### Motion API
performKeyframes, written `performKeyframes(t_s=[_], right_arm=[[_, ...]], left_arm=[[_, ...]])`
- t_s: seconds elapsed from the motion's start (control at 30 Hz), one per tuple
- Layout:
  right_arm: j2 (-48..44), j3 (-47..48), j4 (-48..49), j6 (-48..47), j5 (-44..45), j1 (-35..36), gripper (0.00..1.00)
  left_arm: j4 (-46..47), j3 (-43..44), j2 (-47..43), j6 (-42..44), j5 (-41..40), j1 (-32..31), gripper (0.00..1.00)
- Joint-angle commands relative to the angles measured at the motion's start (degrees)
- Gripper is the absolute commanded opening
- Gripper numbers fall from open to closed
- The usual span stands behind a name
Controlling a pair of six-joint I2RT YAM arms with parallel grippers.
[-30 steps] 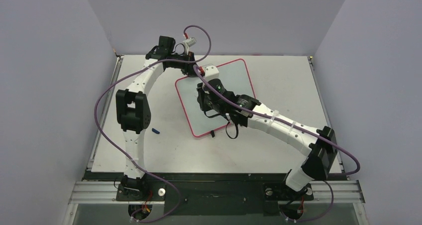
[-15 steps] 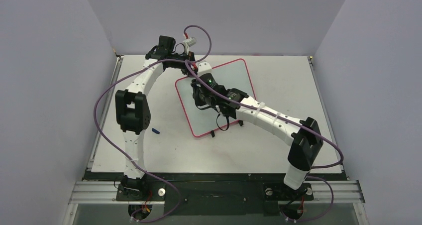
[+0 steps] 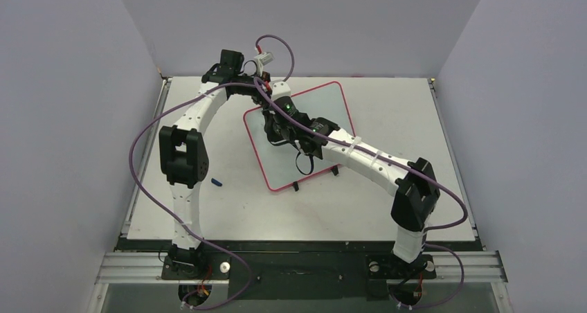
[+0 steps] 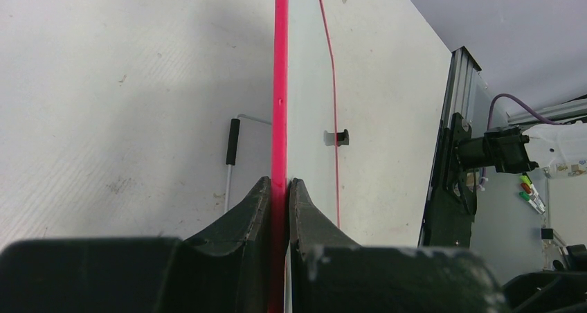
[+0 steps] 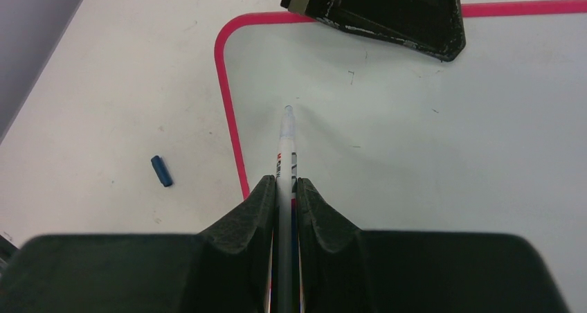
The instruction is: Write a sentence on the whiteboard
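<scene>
White and flat, with rounded corners and a thin red rim, the whiteboard point(image 3: 325, 109) stands skewed, its far edge tilted up, on the pale grey tabletop point(image 3: 242, 212), toward the back and near the middle, with its small black clips point(image 3: 295, 186) on the near edge. In the right wrist view, the stretch of board in front of the pen is bare. No letters show there, so you are most likely at the very start of the sentence. Your left gripper point(image 4: 279, 183) is pinched narrow on the board's red rim point(image 4: 280, 84) at its far left edge, steadying it. Your right gripper point(image 5: 284, 181) is clamped on a slim white marker point(image 5: 286, 143), which points forward with its tip over the board just inside the rounded corner. You cannot tell from these views whether the tip touches the surface. The marker's small blue cap point(image 5: 160, 170) lies on the table, well apart from the board on its left. The next move calls for a light, even touch. Bring the tip into contact without pressing hard, then draw the first stroke away from the rim, and let the left grip hold the board square so it does not slide under the pen.
</scene>
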Motion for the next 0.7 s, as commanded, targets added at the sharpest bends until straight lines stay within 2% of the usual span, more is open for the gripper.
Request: performKeyframes(t_s=[0.0,0.33,0.67], right_arm=[[1.46,3.61,1.7,-0.16,-0.23,-0.71,0.0],[3.74,4.66,1.66,0.33,-0.52,-1.55,0.0],[3.12,0.96,1.89,0.76,-0.87,-1.5,0.0]], left_arm=[[1.21,-0.71,-2.7,4.87,-3.14,-0.85,0.0],[1.32,-0.8,-2.81,4.95,-2.99,-0.92,0.0],[1.49,-0.78,-2.95,4.89,-2.93,-0.86,0.0]])
